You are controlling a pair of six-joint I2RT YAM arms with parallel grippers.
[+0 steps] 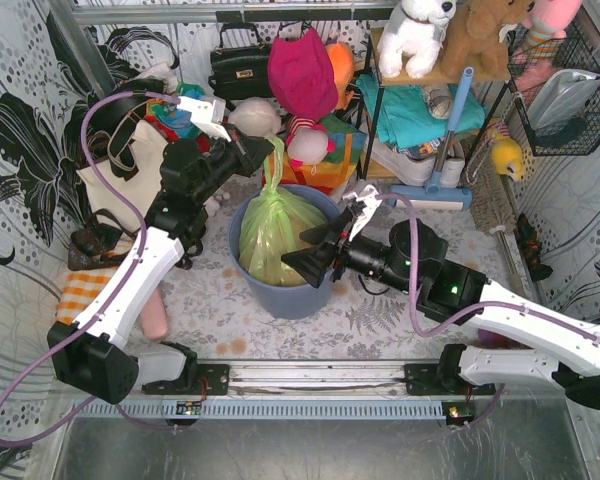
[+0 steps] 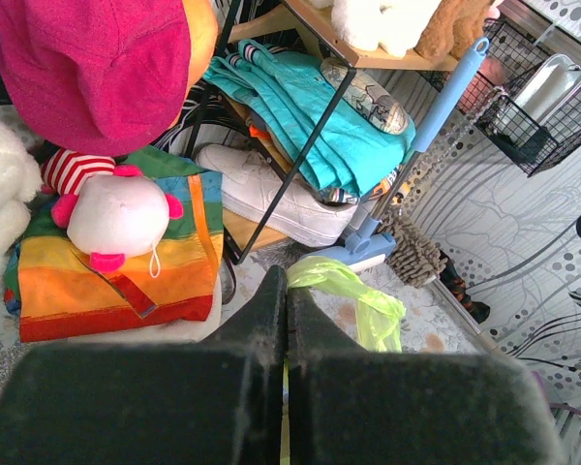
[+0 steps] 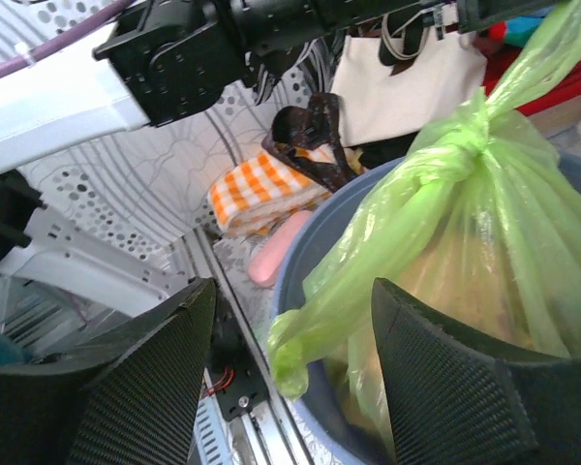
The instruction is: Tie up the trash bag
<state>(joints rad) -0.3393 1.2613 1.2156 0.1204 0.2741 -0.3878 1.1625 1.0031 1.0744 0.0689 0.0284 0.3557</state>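
The lime-green trash bag (image 1: 273, 232) sits in a blue-grey bin (image 1: 302, 298) at the table's middle, tan paper showing through. A knot (image 3: 462, 155) gathers its neck. Above the knot one handle (image 1: 276, 152) runs up to my left gripper (image 1: 264, 150), which is shut on it; in the left wrist view the green plastic (image 2: 363, 295) comes out past the closed gripper (image 2: 287, 276). My right gripper (image 1: 306, 250) stands open against the bag's right side. A loose green handle strand (image 3: 315, 334) hangs between the open right gripper (image 3: 292, 300) and touches neither finger.
A cream tote bag (image 1: 130, 165) leans at the back left. An orange checked cloth (image 1: 85, 290) and a pink oblong (image 1: 156, 318) lie left of the bin. A shelf rack (image 1: 420, 110), blue mop (image 1: 448, 140) and stuffed toys crowd the back. A wire basket (image 1: 565, 95) hangs at right.
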